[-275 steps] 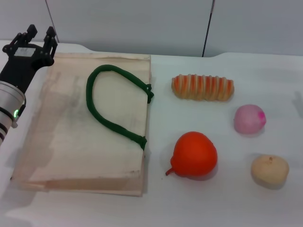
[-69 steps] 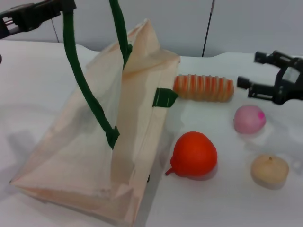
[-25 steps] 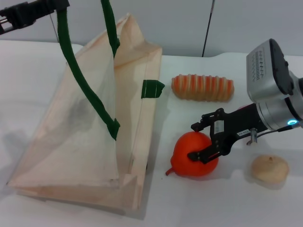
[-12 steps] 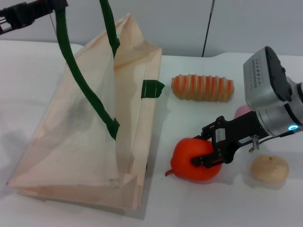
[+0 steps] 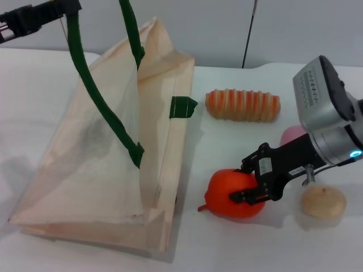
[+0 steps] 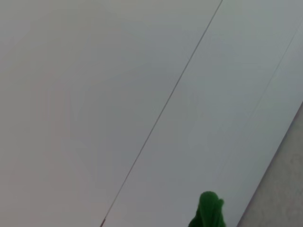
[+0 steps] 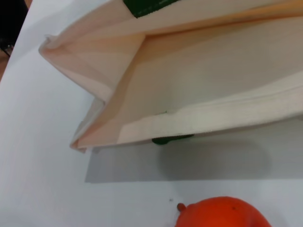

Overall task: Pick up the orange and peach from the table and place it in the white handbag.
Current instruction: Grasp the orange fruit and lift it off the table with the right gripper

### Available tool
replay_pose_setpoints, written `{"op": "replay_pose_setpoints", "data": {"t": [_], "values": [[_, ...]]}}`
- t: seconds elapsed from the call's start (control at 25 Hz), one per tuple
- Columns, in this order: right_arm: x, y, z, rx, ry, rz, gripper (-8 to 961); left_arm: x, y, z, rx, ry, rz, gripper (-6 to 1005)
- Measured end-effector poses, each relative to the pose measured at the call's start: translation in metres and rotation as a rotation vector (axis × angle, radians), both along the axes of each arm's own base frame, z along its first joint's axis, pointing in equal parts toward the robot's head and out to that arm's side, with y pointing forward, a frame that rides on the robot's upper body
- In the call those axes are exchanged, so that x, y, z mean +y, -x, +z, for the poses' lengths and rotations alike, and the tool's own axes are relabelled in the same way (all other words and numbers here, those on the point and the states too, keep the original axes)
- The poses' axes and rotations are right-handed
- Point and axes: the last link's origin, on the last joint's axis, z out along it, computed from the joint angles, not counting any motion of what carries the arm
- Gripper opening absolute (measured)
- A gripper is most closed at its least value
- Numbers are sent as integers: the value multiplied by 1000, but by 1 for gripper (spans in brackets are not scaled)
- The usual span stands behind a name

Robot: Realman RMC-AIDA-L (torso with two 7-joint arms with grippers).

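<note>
- Black fingers of the right gripper [image 5: 245, 182] close around the orange [image 5: 229, 194], one above and one at its side, not yet gripping the fruit as it sits on the table near the bag's lower corner.
- Its arm reaches in from the right edge, a silver wrist housing raised above the black finger mount.
- Just behind that arm the peach [image 5: 290, 135] shows as a pale pink sliver on the table; a tan round fruit [image 5: 323, 201] lies just beside the wrist.
- Farther back lies an orange-and-cream striped roll [image 5: 243, 105].
- Left of the fruit, the white handbag [image 5: 113, 164] stands partly lifted, its mouth gaping toward the fruit.
- At the top left corner, the left gripper [image 5: 62, 7] holds up one green handle [image 5: 99, 102]; I cannot tell how its fingers are set.
- White table [image 5: 227, 249] fills the scene, with pale grey wall panels behind.
</note>
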Motion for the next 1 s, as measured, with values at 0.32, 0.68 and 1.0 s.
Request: {"op": "replay_pose_setpoints", "data": {"t": [0.32, 0.68, 1.0], "values": [[-1, 0, 3, -3, 8, -2, 441, 0, 0, 0, -2, 0, 1, 120], [2, 1, 7, -1, -11, -11, 393, 0, 0, 0, -4, 0, -1, 120], [3, 17, 34, 117, -36, 26, 325, -2, -3, 2, -22, 3, -14, 120]]}}
